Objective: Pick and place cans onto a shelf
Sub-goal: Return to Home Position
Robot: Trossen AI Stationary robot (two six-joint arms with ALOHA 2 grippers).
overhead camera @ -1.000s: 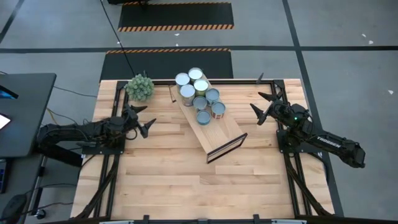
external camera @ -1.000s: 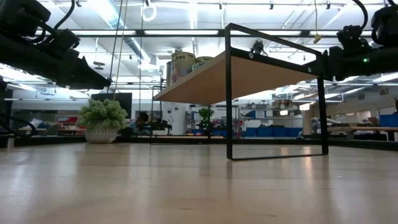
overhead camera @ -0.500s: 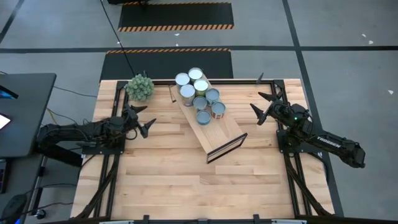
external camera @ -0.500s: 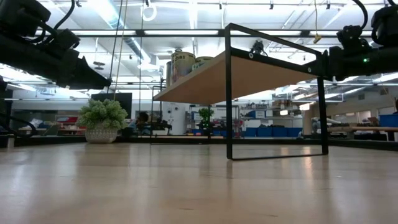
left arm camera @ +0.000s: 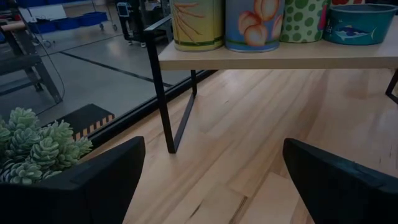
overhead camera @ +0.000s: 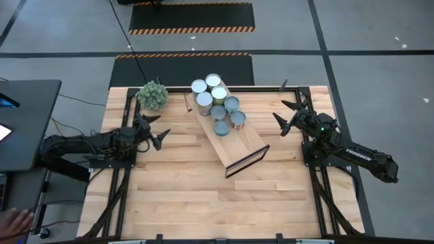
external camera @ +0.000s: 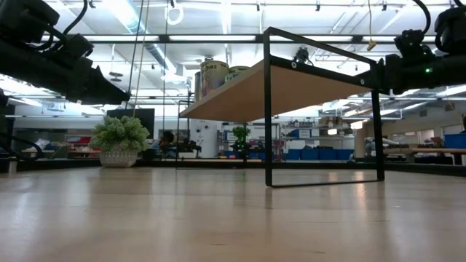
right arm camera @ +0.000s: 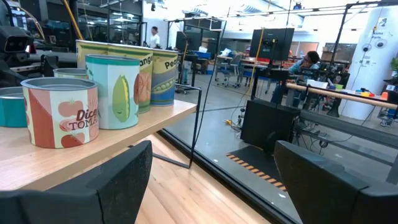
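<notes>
From above, the cans (overhead camera: 218, 102) stand bunched together on the far end of the shelf (overhead camera: 239, 141), which lies slantwise across the wooden table (overhead camera: 190, 200). I see none on the tabletop, so the placing looks finished. The left gripper (overhead camera: 161, 129) sits near the table's left edge with its fingers spread and nothing between them. The right gripper (overhead camera: 278, 110) is on the right side, likewise spread and empty, and both are well apart from the cans. A small potted plant (overhead camera: 152, 95) stands at the far left corner. At table height, the shelf board (external camera: 291, 81) rides on a thin black frame with cans (external camera: 211, 73) at its far end, and both arms hang high at the picture's edges. The left wrist camera looks between its two parted fingers (left arm camera: 93, 180) at a yellow-labelled can (left arm camera: 198, 23), a peach can (left arm camera: 255, 23), a green-dotted can (left arm camera: 305, 17) and a low blue tuna can (left arm camera: 359, 23), all upright on the board and some way ahead. The right wrist camera, past its own parted fingers (right arm camera: 106, 186), shows a diced tomato can (right arm camera: 61, 115), a corn can (right arm camera: 112, 90) and a peas can (right arm camera: 163, 78). These look rigid and fairly heavy if full, with smooth labels that may slip. I would grip the tall ones across the side wall at mid-height and the tuna can across its width.
</notes>
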